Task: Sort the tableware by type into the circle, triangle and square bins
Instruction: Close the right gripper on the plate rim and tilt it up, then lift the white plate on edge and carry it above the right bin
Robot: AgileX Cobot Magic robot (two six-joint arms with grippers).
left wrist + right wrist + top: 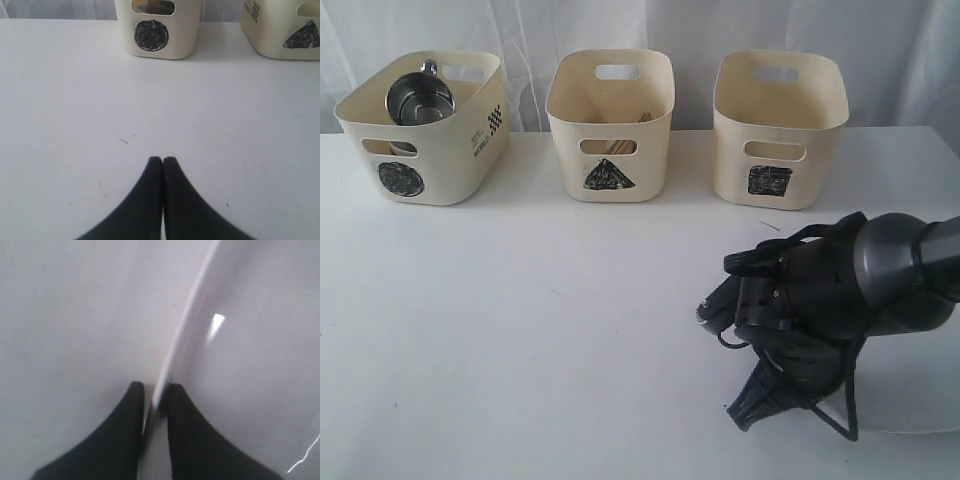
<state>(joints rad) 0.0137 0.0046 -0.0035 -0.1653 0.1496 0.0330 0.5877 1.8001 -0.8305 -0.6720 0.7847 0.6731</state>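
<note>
We are seeing a steel mug [418, 100] tilted in the circle bin [445, 170], wooden chopsticks [618, 146] showing through the handle slot of the triangle bin [570, 115], and the square bin [732, 150] hiding its inside. All three are standing at the back of a white surface [520, 330] before a white curtain [670, 25], the black print [488, 135] on the circle bin proving too small to read. The right pincer [154, 390] is clamping the rim of the white plate [260, 380] at front right; the left pincer [162, 161] is hanging closed.
</note>
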